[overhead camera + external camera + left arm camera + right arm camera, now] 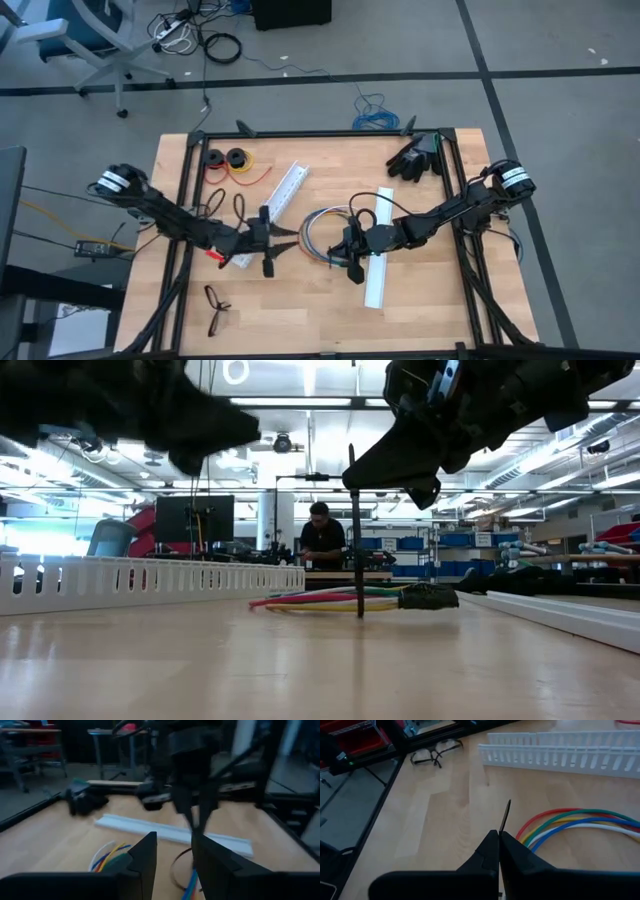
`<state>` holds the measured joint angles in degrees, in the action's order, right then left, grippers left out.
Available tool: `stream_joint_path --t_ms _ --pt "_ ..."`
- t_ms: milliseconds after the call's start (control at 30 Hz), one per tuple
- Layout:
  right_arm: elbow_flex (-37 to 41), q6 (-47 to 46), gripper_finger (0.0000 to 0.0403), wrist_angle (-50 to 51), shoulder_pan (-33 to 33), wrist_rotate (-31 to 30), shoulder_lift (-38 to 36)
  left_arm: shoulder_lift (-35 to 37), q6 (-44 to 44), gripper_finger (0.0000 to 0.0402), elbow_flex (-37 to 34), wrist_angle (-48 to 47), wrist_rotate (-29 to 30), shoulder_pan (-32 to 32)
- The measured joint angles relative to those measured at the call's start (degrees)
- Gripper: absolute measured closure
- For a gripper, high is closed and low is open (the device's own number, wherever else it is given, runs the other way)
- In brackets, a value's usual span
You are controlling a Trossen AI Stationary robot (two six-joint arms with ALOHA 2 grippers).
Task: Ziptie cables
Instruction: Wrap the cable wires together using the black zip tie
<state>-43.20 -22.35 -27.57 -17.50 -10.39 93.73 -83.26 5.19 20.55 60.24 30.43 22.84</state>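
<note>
Right wrist view shows the right pincer (499, 837) clamped on the ziptie (505, 816), upright beside the cables (570, 822). Left pincer (174, 851) waits part-open, empty. Next: thread the strip under the bundle.

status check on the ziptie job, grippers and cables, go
Right gripper shut on the ziptie, strip upright, tip at the table by the cables. Left gripper open, empty, facing the right one. Nothing blocking the bundle.
</note>
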Motion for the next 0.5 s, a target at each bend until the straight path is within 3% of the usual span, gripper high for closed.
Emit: stream_joint_path --t_ms 133,367,500 --pt "0.0 0.5 0.0403 -0.2 1.1 0.0 0.0 -6.7 3.6 0.027 -0.3 10.4 -0.3 -0.6" --pt "0.0 1.3 0.0403 -2.2 3.0 0.1 0.0 -15.2 0.0 0.027 6.4 12.9 0.7 -1.1" --pt "0.0 1.6 0.0403 -3.0 3.7 0.1 0.0 -17.8 -0.2 0.027 12.5 7.3 11.0 -1.1"
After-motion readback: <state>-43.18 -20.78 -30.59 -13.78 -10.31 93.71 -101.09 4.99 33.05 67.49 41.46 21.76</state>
